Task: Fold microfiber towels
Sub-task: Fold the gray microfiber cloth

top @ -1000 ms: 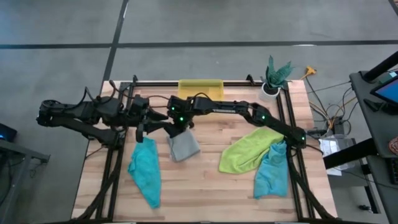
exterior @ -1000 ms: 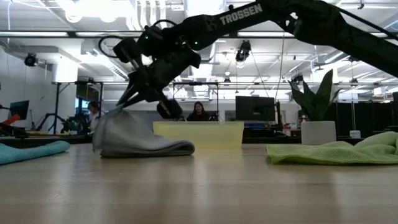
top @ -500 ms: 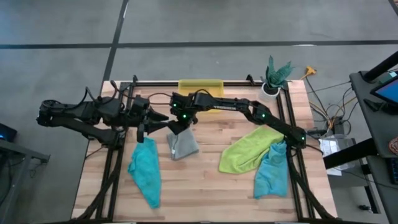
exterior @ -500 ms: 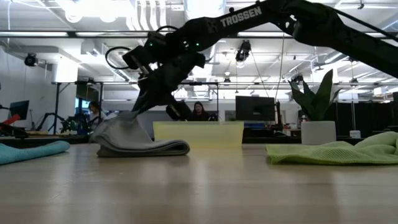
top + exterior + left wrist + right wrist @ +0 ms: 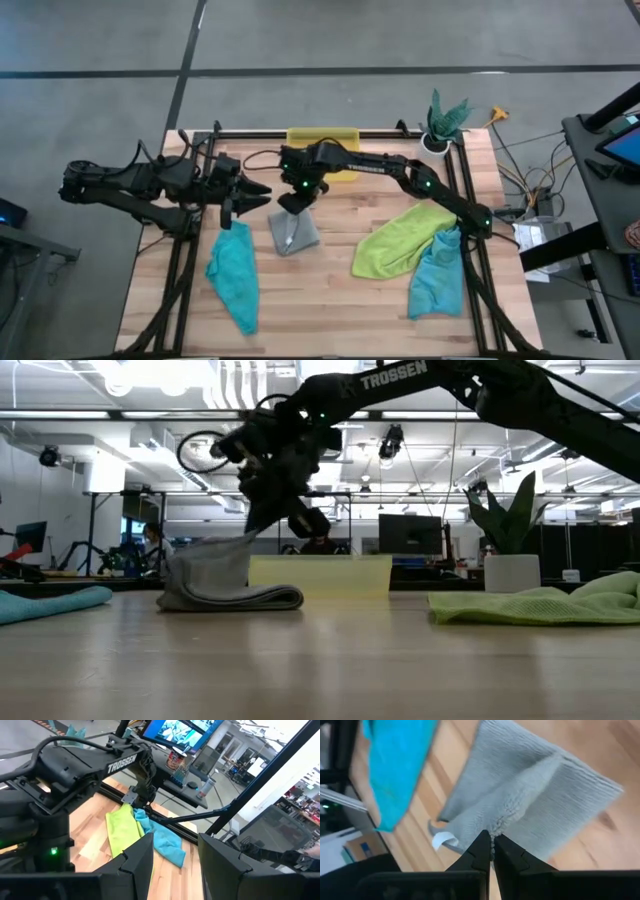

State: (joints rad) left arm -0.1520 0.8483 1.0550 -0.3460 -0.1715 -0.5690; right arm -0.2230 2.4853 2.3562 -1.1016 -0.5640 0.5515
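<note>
A light grey microfiber towel (image 5: 295,236) lies folded on the wooden table, left of centre, its lower layers (image 5: 232,598) flat on the wood. My right gripper (image 5: 293,204) reaches across from the right and is shut on its raised upper part. My left gripper (image 5: 257,192) hovers open just left of it, holding nothing. One teal towel (image 5: 233,276) lies near the left, a lime green towel (image 5: 398,242) right of centre, and a second teal towel (image 5: 438,277) beside it. My right gripper (image 5: 491,846) pinches a bunched spot of the grey towel's upper layer (image 5: 498,826) between its two fingertips. One layer or several, I cannot tell. The fingers (image 5: 252,530) slant down from above. The pinched part is lifted into a peak; the rest lies on the table.
A yellow translucent bin (image 5: 322,140) stands at the table's far edge, just behind the grey towel. A potted plant (image 5: 441,124) sits at the far right corner. Bare wood stretches across the near middle of the table (image 5: 330,310).
My right gripper, still shut on the grey towel, has moved a little to the right, tipping to point more steeply down. The towel's pinched upper part has been drawn rightward, while its lower layers stayed on the table.
</note>
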